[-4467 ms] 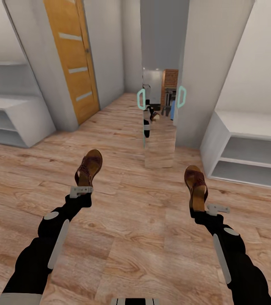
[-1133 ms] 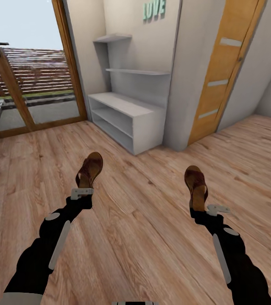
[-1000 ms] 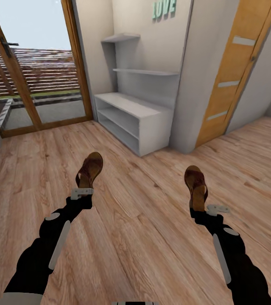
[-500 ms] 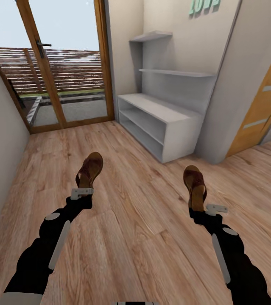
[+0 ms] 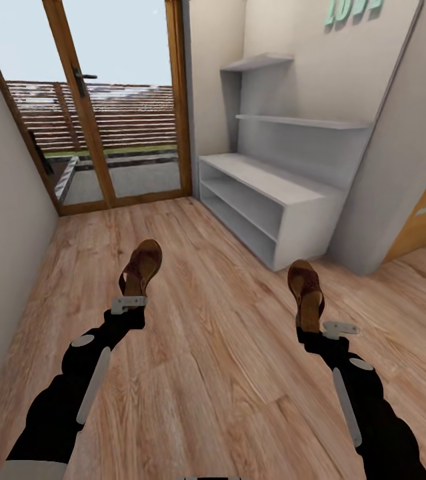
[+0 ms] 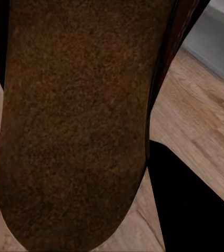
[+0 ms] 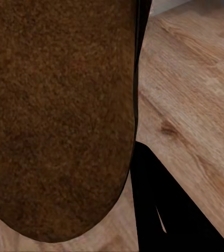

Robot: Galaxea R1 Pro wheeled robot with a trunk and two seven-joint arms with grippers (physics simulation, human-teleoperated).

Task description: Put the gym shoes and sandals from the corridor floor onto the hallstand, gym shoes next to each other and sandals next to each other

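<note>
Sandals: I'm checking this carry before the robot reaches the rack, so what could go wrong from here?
Each end effector grips only its sandal's heel: the left sandal and right sandal stick out forward and might slip or tilt. The hallstand stands obliquely ahead, so a sandal toe could hit its side panel.

Dark brown grainy sandal sole [image 6: 72, 121] close up with rounded end, black claw finger [image 6: 188, 205] just beside its edge, light wood-plank corridor floor [image 6: 206, 121] beyond, corner of the light grey hallstand [image 6: 217, 37] past the floor
</note>
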